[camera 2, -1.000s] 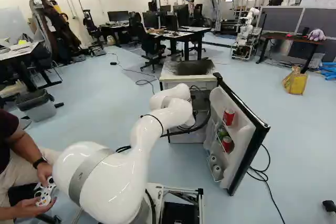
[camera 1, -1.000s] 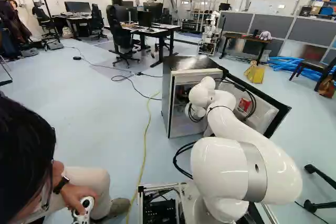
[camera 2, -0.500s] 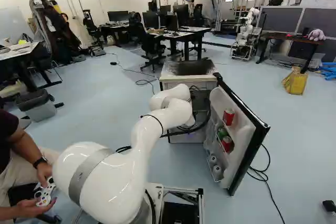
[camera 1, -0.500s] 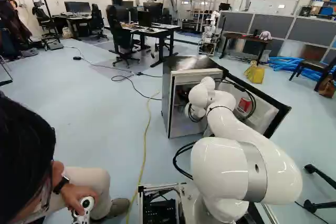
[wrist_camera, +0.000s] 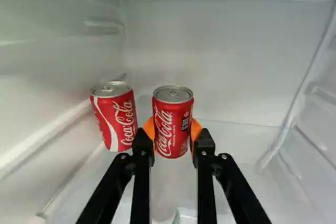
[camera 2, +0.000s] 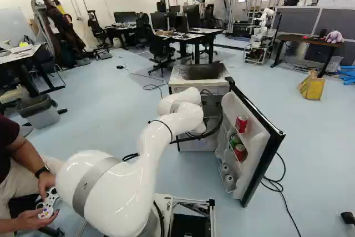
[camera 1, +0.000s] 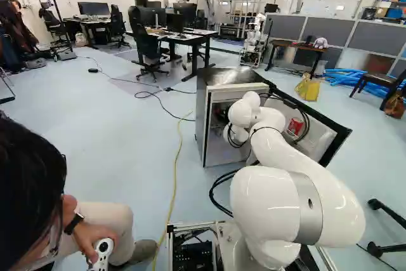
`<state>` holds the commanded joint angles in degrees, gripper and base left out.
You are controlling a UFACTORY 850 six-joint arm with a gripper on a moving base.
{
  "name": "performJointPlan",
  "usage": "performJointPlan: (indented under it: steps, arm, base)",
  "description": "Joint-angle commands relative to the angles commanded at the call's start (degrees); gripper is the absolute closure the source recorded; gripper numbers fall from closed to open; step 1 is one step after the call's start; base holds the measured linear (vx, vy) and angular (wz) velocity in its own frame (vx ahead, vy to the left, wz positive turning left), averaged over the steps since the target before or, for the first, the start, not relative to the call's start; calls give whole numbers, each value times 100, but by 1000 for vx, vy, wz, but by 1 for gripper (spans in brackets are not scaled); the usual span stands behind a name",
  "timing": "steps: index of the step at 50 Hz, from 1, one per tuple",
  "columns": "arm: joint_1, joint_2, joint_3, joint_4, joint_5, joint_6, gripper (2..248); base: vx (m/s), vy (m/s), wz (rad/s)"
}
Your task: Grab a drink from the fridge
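In the wrist view my gripper (wrist_camera: 172, 131) is shut on a red can (wrist_camera: 173, 114), an orange pad pressed to each side of it. The can stands upright between the fingers. A second red can (wrist_camera: 116, 116) is beside it, close to the fridge's side wall and outside the grip. Both are inside the white fridge compartment (wrist_camera: 226, 51). From the base views, the arm's end reaches into the open fridge (camera 1: 201, 125); the gripper itself is hidden there.
The open fridge door (camera 2: 256, 154) holds several cans in its racks, right of the arm. A seated person with a controller (camera 2: 49, 203) is at the left. Black cables (camera 2: 283, 192) lie beyond the door. Another robot (camera 2: 259, 34) stands farther back.
The arm's far end has shifted very slightly at the fridge opening. The base, fridge and door have stayed in place.
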<state>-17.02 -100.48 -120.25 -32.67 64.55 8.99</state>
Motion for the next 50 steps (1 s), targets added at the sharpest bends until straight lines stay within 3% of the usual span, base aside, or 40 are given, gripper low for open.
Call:
performJointPlan:
  steps: [50]
  arm:
    - [-97, 1347, 2406, 0, 0, 0, 164]
  base:
    - [0, 0, 0]
